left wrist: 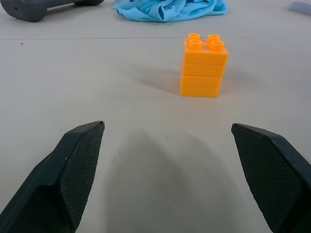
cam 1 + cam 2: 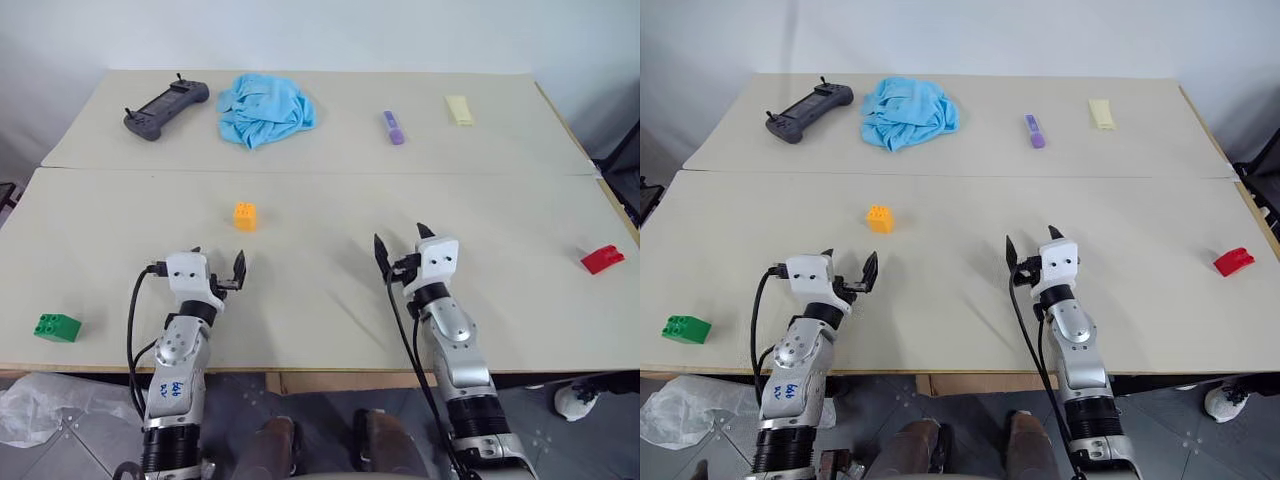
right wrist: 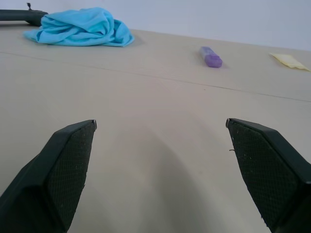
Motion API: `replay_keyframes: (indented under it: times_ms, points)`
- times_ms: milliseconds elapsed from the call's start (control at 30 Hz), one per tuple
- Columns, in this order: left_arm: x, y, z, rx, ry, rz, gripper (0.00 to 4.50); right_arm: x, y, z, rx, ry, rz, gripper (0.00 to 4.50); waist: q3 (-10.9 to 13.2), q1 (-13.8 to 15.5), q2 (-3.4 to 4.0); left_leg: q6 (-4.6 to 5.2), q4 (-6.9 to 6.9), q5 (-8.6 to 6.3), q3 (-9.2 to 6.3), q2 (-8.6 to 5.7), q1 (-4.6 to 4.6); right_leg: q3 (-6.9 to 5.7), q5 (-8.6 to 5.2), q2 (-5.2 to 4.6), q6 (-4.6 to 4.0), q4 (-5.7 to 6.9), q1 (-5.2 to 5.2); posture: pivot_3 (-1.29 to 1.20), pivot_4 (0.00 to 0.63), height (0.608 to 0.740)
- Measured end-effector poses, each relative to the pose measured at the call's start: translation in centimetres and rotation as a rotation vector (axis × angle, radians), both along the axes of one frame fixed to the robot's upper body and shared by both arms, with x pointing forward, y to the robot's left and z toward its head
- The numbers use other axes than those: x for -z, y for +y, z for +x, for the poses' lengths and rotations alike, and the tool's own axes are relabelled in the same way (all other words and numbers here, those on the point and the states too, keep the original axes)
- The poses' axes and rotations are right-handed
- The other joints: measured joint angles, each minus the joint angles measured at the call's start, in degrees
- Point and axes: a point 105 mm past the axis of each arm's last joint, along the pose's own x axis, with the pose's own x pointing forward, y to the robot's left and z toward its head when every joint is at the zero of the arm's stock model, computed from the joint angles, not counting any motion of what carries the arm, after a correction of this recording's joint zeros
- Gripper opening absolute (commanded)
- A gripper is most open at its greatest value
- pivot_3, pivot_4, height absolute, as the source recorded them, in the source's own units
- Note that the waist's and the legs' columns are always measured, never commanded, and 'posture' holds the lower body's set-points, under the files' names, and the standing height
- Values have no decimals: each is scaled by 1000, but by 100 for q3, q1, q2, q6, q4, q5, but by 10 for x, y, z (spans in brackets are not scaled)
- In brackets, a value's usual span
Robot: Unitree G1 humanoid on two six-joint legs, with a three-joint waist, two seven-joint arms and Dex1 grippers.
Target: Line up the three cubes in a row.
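Left end effector spread, empty, near orange-yellow studded plastic cube just beyond. Right end effector spread, empty. Green studded cube near-left table edge; red studded cube far right.
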Motion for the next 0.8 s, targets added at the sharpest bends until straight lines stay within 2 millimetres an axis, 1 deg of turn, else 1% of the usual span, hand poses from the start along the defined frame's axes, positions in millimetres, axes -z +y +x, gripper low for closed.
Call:
replay_keyframes:
  times_ms: [133, 233, 300, 367, 400, 433, 467, 533, 600, 667, 700, 733, 800]
  points:
    - [-2, -1, -3, 10, 0, -6, 4456, -2, 0, -2, -1, 1, 2, 4500, 0, 3, 0, 0, 0, 0, 0, 0, 0, 1, 0, -1, 0, 0, 0, 0, 150, 740]
    - [-11, -9, -5, 64, -31, -15, 4456, -8, -2, -6, -2, -6, 4, 4500, 0, 17, 0, 0, 0, 0, -1, -1, 0, 0, 0, -5, 0, -1, 2, 0, 150, 740]
    - [-19, -24, -6, 155, -58, -20, 4456, -14, -6, -14, -22, -11, 16, 4500, 1, 28, 1, 0, 0, 0, -2, -2, -1, 0, 0, -6, 0, -3, 2, 0, 150, 740]
    - [-28, -46, -10, 303, -88, -45, 4456, -20, -14, -26, -73, -3, 37, 4500, 1, 45, 3, 2, 0, -1, -5, -2, -1, 0, 0, -10, 0, -6, 6, 0, 150, 740]
    - [-35, -62, -15, 428, -104, -63, 4456, -23, -22, -37, -104, 5, 26, 4500, 2, 69, 4, 5, -1, -3, -6, -2, -2, 1, 0, -17, 0, -11, 7, 0, 150, 740]
    - [-38, -79, -23, 571, -106, -42, 4456, -26, -33, -48, -111, 18, 8, 4500, 1, 93, 5, 7, -1, -5, -6, -1, -2, 1, 0, -19, -1, -15, 11, 0, 150, 740]
    - [-40, -88, -29, 661, -102, -17, 4456, -28, -45, -53, -94, 27, -4, 4500, 1, 86, 5, 7, -2, -5, -4, 0, -1, 4, 0, -19, -1, -17, 12, 0, 150, 740]
    - [-37, -102, -42, 870, -70, 77, 4456, -34, -82, -63, 21, 38, -5, 4500, 0, 85, 12, 6, -2, -5, 0, 0, 2, 8, -2, -18, -4, -31, 11, 0, 150, 740]
    - [-34, -107, -53, 1023, -47, 148, 4456, -41, -127, -75, 191, 32, -5, 4500, -2, 80, 23, 5, -9, -5, 7, 4, 14, 15, -4, -17, -7, -32, 16, 0, 150, 740]
    - [-31, -110, -58, 1129, -34, 206, 4456, -45, -164, -90, 345, 26, 12, 4500, -4, 85, 28, 3, -28, -5, 16, 7, 39, 21, -7, -16, -13, -33, 30, 0, 150, 740]
    - [-31, -112, -59, 1170, -35, 228, 4456, -42, -180, -100, 411, 43, 20, 4500, -7, 95, 34, 2, -38, -5, 18, 10, 44, 21, -8, -15, -15, -34, 32, 0, 150, 740]
    - [-31, -112, -61, 1194, -39, 241, 4456, -39, -190, -107, 453, 57, 25, 4500, -8, 99, 35, 2, -46, -4, 22, 10, 48, 24, -8, -15, -15, -35, 32, 0, 150, 740]
    - [-32, -115, -59, 1232, -51, 256, 4456, -26, -210, -127, 533, 115, 25, 4500, -9, 122, 37, 4, -61, -3, 36, 11, 58, 36, -8, -15, -15, -37, 32, 0, 150, 740]
